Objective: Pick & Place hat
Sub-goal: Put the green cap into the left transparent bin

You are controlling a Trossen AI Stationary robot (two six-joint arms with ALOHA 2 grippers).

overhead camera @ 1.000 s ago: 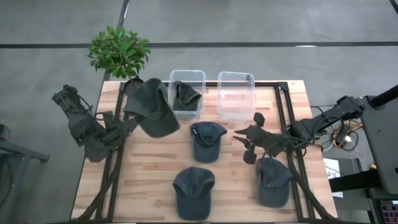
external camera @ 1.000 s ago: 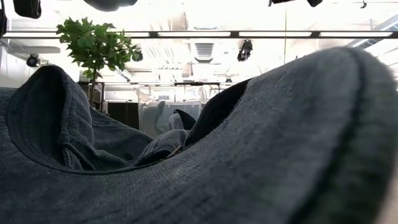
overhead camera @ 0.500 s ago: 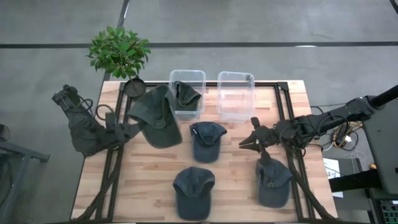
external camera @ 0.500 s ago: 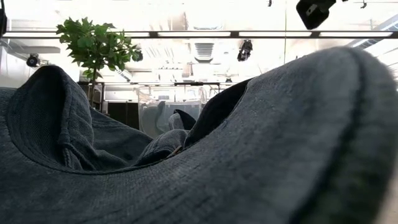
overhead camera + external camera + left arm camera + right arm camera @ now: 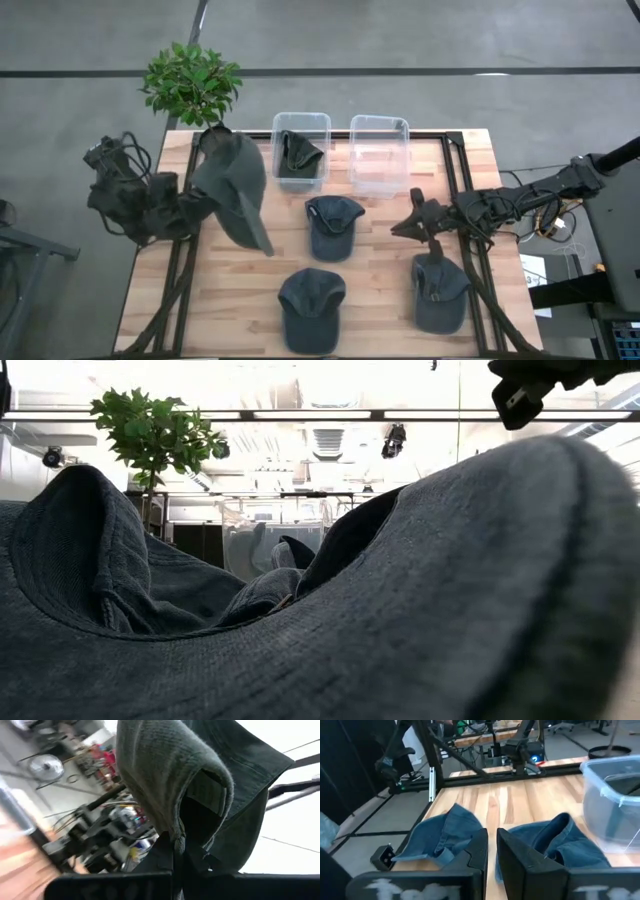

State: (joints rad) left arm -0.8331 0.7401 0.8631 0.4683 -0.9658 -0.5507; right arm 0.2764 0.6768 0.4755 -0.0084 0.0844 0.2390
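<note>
high view shows the left gripper [image 5: 200, 205] pinching a green hat [image 5: 235, 185] and holding it in the air over the left side of the table [image 5: 380, 290], just beside the left bin [image 5: 300, 150], which already has one hat inside. left wrist view confirms the fabric is clamped between the fingers. the right gripper [image 5: 405, 225] hangs near the middle of the table, above the blue cap [image 5: 440, 290] at the right; in the right wrist view its fingers [image 5: 482, 852] are nearly pressed together and hold nothing. i judge the carry step is in hand. the next move calls for bringing the hat over a bin, perhaps the empty bin [image 5: 378, 152], and opening the fingers.
</note>
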